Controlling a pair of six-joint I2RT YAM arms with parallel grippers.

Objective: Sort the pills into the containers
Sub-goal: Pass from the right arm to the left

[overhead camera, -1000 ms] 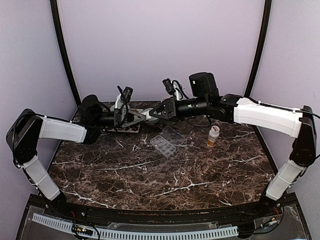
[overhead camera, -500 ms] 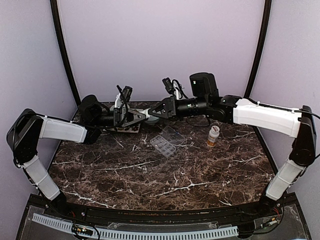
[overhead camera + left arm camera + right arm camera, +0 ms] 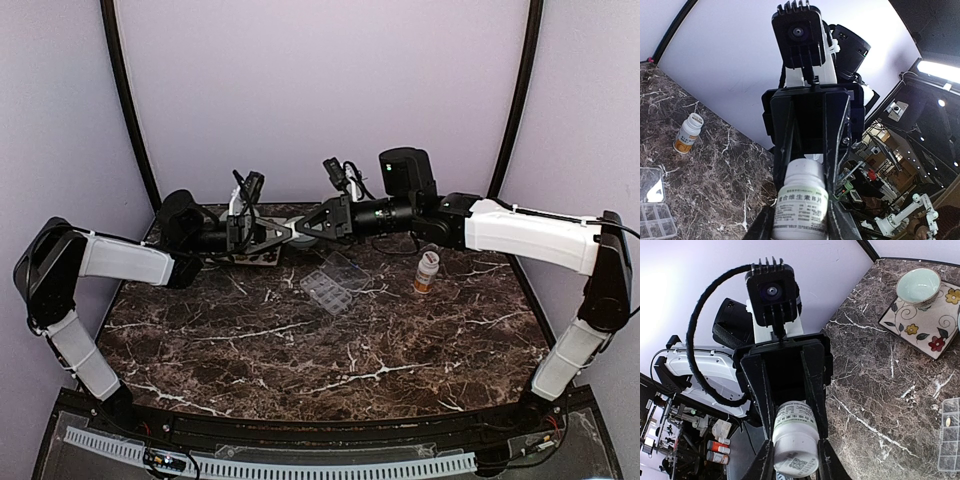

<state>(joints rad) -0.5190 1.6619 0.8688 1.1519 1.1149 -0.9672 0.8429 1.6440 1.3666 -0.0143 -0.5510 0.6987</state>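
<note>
**Handover at upper centre of the overhead view.** The left gripper (image 3: 284, 233) and right gripper (image 3: 310, 228) meet nose to nose, the jaws of both clenched on one white bottle (image 3: 800, 202). The organiser box (image 3: 335, 283) lies lid-open on the worktop (image 3: 300, 350) at frame centre. An amber bottle (image 3: 427, 271) stands to its right.

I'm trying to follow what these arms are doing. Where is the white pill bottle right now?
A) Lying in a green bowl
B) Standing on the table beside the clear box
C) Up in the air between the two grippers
C: the white pill bottle is off the table, with the left gripper at one end and the right gripper at the other.
</note>
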